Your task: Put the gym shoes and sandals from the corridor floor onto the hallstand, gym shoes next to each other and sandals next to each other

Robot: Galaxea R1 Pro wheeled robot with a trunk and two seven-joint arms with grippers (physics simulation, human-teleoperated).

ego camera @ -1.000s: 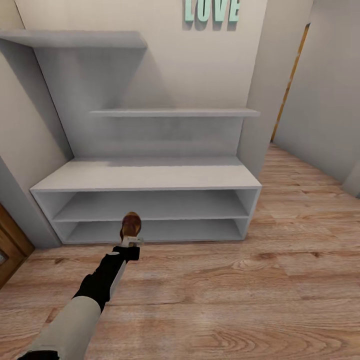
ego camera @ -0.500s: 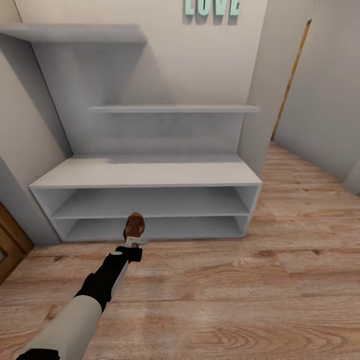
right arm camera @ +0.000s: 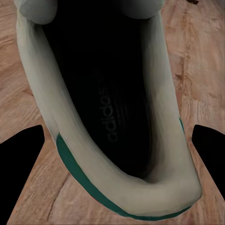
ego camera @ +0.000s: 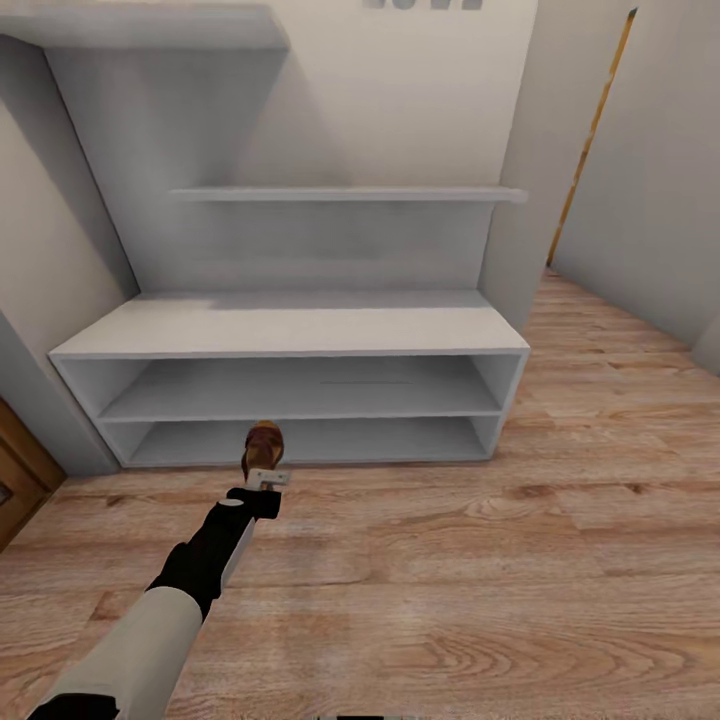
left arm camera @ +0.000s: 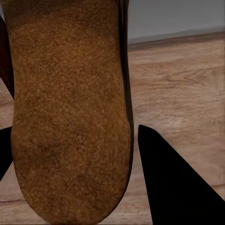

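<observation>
The hallstand (ego camera: pixel 290 330) is now framed closer; a sandal (ego camera: pixel 263 445) is pinched by the left gripper (ego camera: pixel 262 478), a gym shoe (right arm camera: pixel 110 117) sits between the right gripper's (right arm camera: pixel 115 140) fingers, grasp uncertain; nothing is racked yet.

The top wall shelf (ego camera: pixel 150 25) is cut off at the upper edge. The sandal's (left arm camera: pixel 70 112) straps are partly hidden. The gym shoe's (right arm camera: pixel 117 112) toe is cropped.

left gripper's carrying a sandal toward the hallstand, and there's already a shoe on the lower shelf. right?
Not quite. The left gripper does hold a brown sandal in front of the hallstand, but the head view shows both shelf slots and the flat top bare: no shoe is on the lower shelf.
</observation>
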